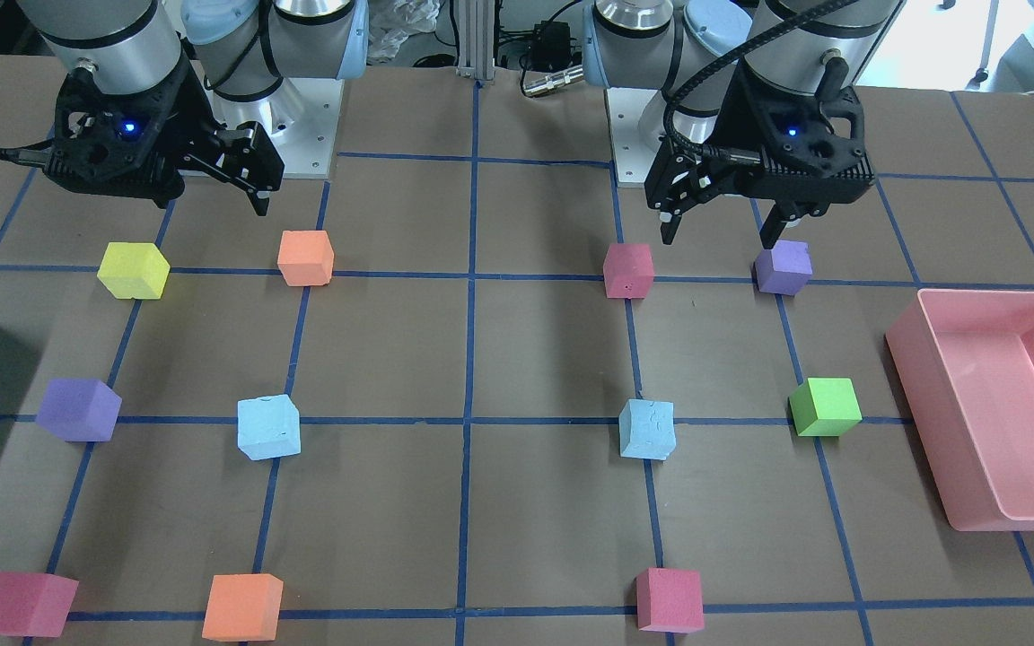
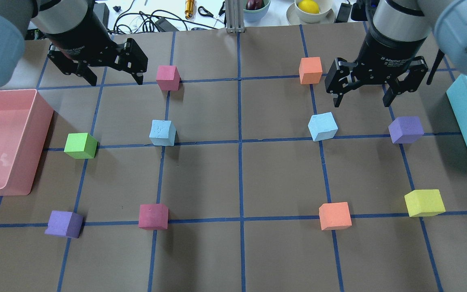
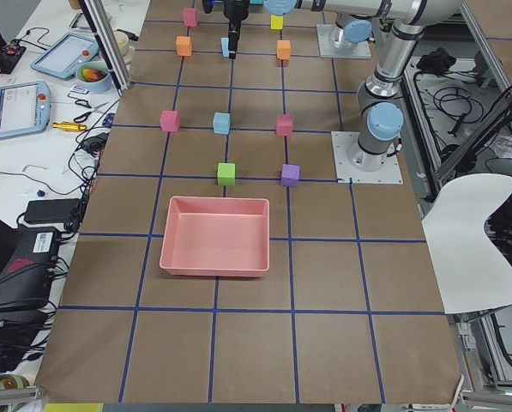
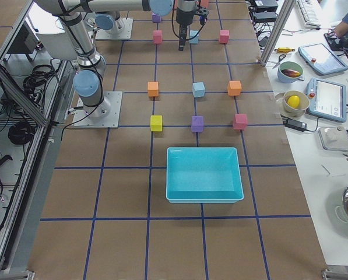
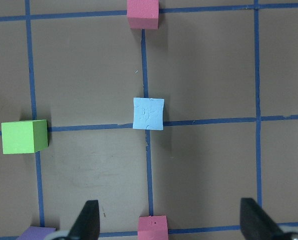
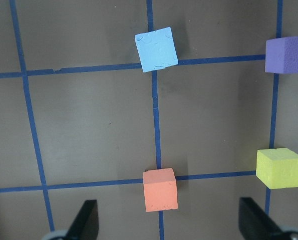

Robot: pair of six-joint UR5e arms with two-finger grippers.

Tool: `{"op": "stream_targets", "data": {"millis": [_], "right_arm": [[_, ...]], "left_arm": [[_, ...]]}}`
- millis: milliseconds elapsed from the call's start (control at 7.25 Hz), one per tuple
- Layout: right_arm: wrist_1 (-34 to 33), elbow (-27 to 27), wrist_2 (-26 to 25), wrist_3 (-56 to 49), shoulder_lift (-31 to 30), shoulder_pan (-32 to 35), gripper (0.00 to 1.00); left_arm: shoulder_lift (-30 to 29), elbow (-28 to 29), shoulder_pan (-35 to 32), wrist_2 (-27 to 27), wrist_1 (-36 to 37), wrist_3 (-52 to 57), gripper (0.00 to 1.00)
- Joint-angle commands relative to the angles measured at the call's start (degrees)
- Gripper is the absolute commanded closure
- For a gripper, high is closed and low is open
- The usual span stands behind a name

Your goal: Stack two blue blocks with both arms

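Left hand (image 2: 116, 81), right hand (image 2: 362, 101) both spread; two blue blocks (image 2: 163, 133) (image 2: 322, 126) apart, unstacked.

Bright even light, soft shadows, sharp

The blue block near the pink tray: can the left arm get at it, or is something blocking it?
Probably yes. The left gripper hangs open and holds nothing, and that blue block stands alone, well apart from the green cube, with nothing between it and the gripper.
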Motion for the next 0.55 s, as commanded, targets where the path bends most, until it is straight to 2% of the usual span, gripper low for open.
{"op": "stream_targets", "data": {"millis": [0, 414], "right_arm": [[0.1, 0.1, -0.2, -0.2, 0.0, 0.0, 0.00], [-0.3, 0.0, 0.2, -0.2, 0.1, 0.1, 0.00]], "left_arm": [[0.0, 0.0, 0.0, 0.1, -0.2, 0.0, 0.00], [0.0, 0.1, 0.0, -0.3, -0.2, 0.2, 0.00]]}}
